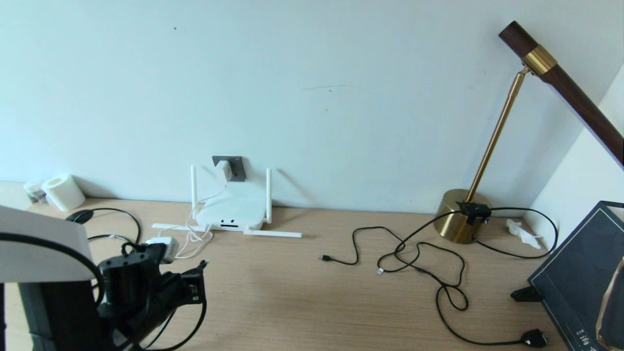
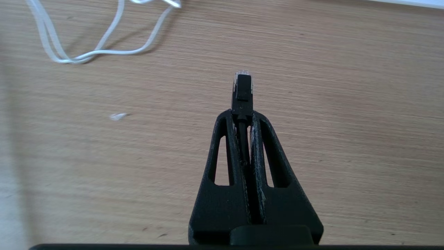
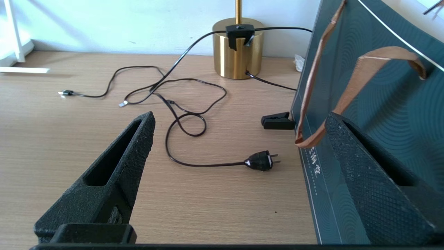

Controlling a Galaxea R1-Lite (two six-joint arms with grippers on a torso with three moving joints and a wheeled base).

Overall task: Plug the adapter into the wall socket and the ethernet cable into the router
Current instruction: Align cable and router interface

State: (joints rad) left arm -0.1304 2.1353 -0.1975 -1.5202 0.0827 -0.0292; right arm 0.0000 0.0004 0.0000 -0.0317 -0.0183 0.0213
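One wooden desk [image 1: 302, 287], pale wall [image 1: 312, 87], brass lamp [image 1: 460, 222]

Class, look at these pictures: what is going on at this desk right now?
The left gripper, low at the desk's near left, is shut on the clear-tipped plug of the black ethernet cable, holding it above the wooden desk. The flat white router with stick antennas sits against the wall, not yet connected to that cable. The small white adapter is already in the dark grey wall socket. The right gripper is open and idle near a dark green bag.
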